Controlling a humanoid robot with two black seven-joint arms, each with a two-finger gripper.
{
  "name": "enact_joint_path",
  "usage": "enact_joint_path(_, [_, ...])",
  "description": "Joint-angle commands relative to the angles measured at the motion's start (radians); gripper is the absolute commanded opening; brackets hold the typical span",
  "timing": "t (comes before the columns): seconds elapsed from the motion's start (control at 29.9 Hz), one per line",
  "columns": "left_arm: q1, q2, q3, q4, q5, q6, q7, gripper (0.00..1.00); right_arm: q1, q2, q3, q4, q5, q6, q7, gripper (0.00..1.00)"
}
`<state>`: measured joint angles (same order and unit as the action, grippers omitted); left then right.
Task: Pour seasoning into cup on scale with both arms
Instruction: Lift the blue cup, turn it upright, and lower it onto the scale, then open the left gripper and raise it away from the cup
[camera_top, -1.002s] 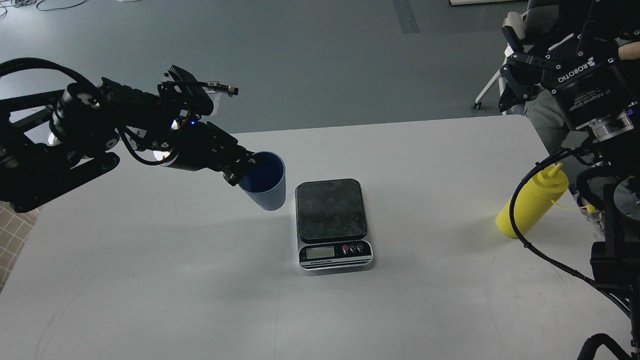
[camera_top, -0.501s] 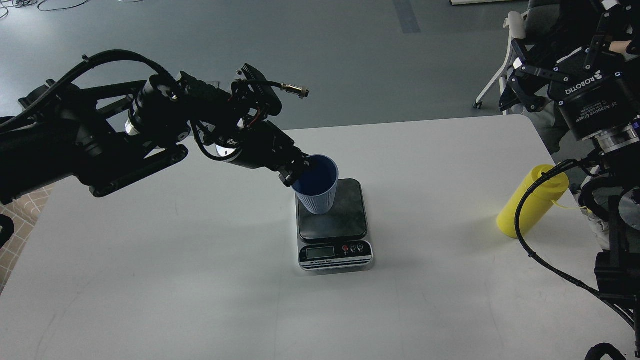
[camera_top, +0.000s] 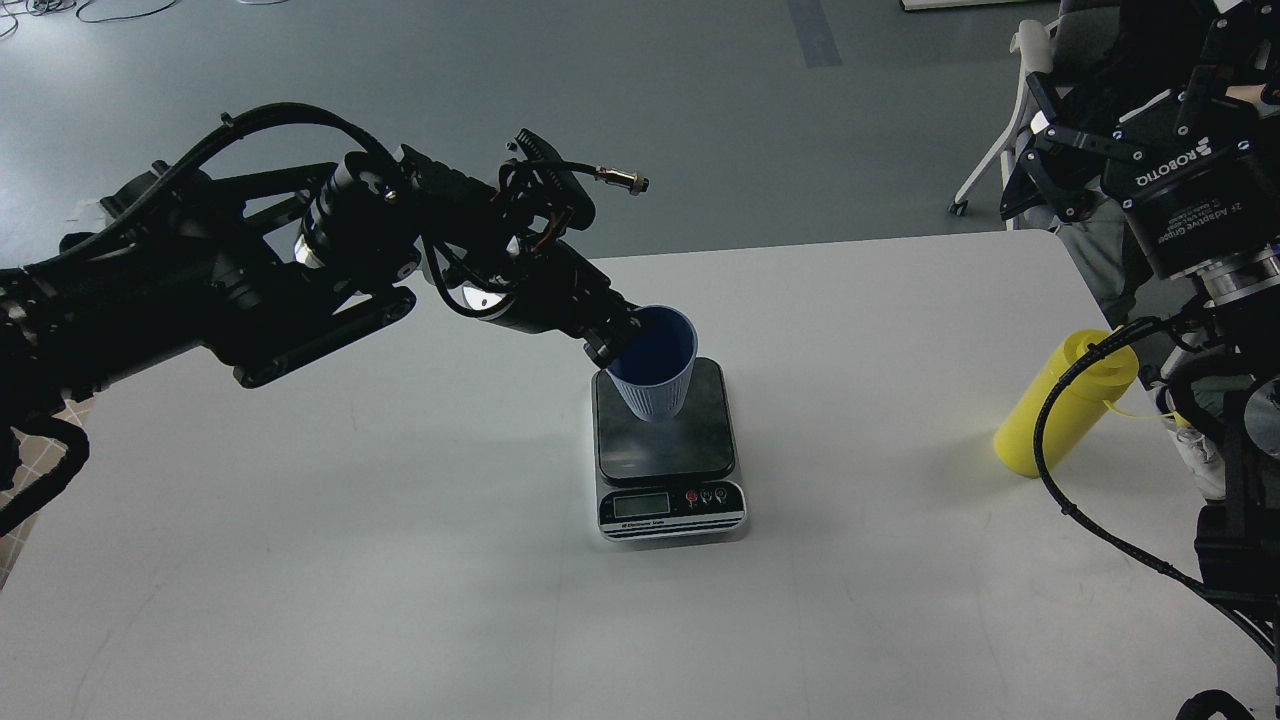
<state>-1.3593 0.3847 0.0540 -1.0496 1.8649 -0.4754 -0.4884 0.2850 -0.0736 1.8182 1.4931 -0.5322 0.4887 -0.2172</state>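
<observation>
The light blue ribbed cup (camera_top: 655, 378) is over the dark platform of the scale (camera_top: 664, 450), near its back edge; I cannot tell whether it rests on it. My left gripper (camera_top: 616, 338) comes in from the left and is shut on the cup's left rim. The yellow seasoning bottle (camera_top: 1058, 408) stands at the table's right edge, its nozzle hidden behind my right arm's cable. My right gripper (camera_top: 1036, 148) is open and empty, held high above and behind the bottle, beyond the table's far right corner.
The white table (camera_top: 400, 560) holds only the scale, cup and bottle. A chair and a seated person's legs (camera_top: 1085, 235) are past the far right corner. A black cable (camera_top: 1050, 470) of my right arm loops in front of the bottle.
My left arm has carried the cup rightward from left of the scale to over its platform. My right gripper shifted slightly down and right, and the bottle's nozzle went out of sight.
</observation>
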Motion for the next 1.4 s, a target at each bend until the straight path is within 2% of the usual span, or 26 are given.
enact_joint_path(0.0, [0.009, -0.001, 0.000, -0.001, 0.002, 0.000, 0.000, 0.00, -0.007, -0.002, 0.001, 0.003, 0.000, 0.000, 0.001, 1.00])
enact_joint_path(0.37, [0.025, -0.003, -0.003, 0.003, -0.007, 0.003, 0.000, 0.01, -0.012, 0.000, 0.001, 0.004, 0.000, 0.000, -0.001, 1.00])
enact_joint_path(0.47, [0.025, -0.007, -0.009, 0.020, -0.012, 0.004, 0.000, 0.10, -0.012, 0.000, 0.000, 0.004, 0.000, 0.000, 0.001, 1.00])
enact_joint_path(0.57, [0.025, -0.026, -0.010, 0.039, -0.021, 0.004, 0.000, 0.24, -0.012, 0.000, 0.000, 0.004, 0.000, 0.000, -0.001, 1.00])
enact_joint_path(0.7, [0.025, -0.036, -0.011, 0.042, -0.078, -0.003, 0.000, 0.55, -0.010, 0.000, 0.000, 0.004, -0.002, 0.000, -0.001, 1.00])
enact_joint_path(0.84, [0.025, -0.038, -0.010, 0.042, -0.079, -0.008, 0.000, 0.58, -0.010, 0.000, 0.000, 0.004, -0.002, 0.000, -0.001, 1.00])
enact_joint_path(0.94, [0.026, -0.040, -0.011, 0.042, -0.079, -0.008, 0.000, 0.67, -0.010, -0.002, 0.000, 0.004, -0.002, 0.000, 0.001, 1.00])
enact_joint_path(1.04, [0.025, -0.040, -0.013, 0.042, -0.081, -0.006, 0.000, 0.67, -0.010, -0.002, 0.001, 0.004, -0.002, 0.000, -0.001, 1.00])
enact_joint_path(1.1, [0.025, -0.037, -0.013, 0.042, -0.082, -0.006, 0.000, 0.71, -0.012, -0.002, 0.000, 0.004, 0.000, 0.000, -0.001, 1.00])
enact_joint_path(1.37, [0.022, -0.026, -0.025, 0.066, -0.206, -0.003, 0.000, 0.96, -0.012, 0.000, 0.000, 0.006, 0.000, 0.000, -0.001, 1.00])
